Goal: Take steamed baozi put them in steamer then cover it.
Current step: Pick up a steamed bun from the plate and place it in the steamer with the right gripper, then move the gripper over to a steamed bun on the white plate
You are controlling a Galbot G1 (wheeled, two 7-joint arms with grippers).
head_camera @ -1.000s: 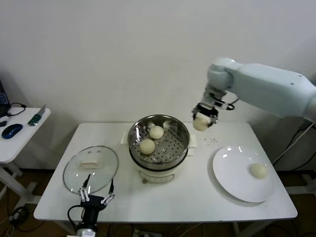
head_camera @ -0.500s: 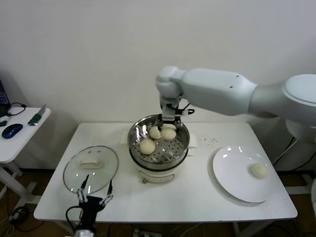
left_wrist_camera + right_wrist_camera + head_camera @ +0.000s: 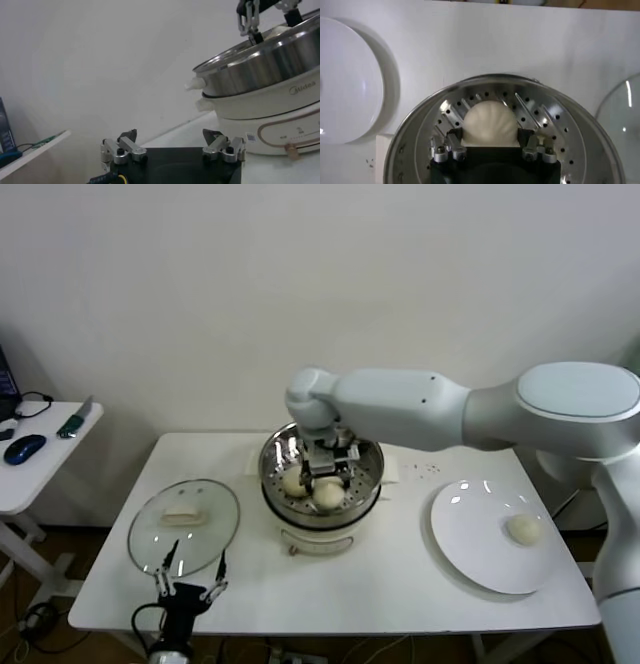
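The steamer (image 3: pixel 322 474) is sitting on its white pot base (image 3: pixel 320 536) at the middle of the table (image 3: pixel 400 574), and it is your landmark here. Your right arm is reaching over it from the right, with the right gripper (image 3: pixel 327 480) down inside the basket. To the right of the steamer the white plate (image 3: pixel 480 544) is holding one last baozi (image 3: pixel 523 529); to its left the glass lid (image 3: pixel 184 526) is lying flat, with the left gripper (image 3: pixel 192 589) parked just in front of the lid, fingers spread wide and empty.

Inside the steamer, the right gripper's fingers are pinching a baozi (image 3: pixel 489 123) on both sides, low over the perforated floor. Another bun (image 3: pixel 293 482) is lying just beside it.

You are risking two things: lifting before the fingers let go could drag the bun back out, and spreading them could nudge the neighbouring bun.
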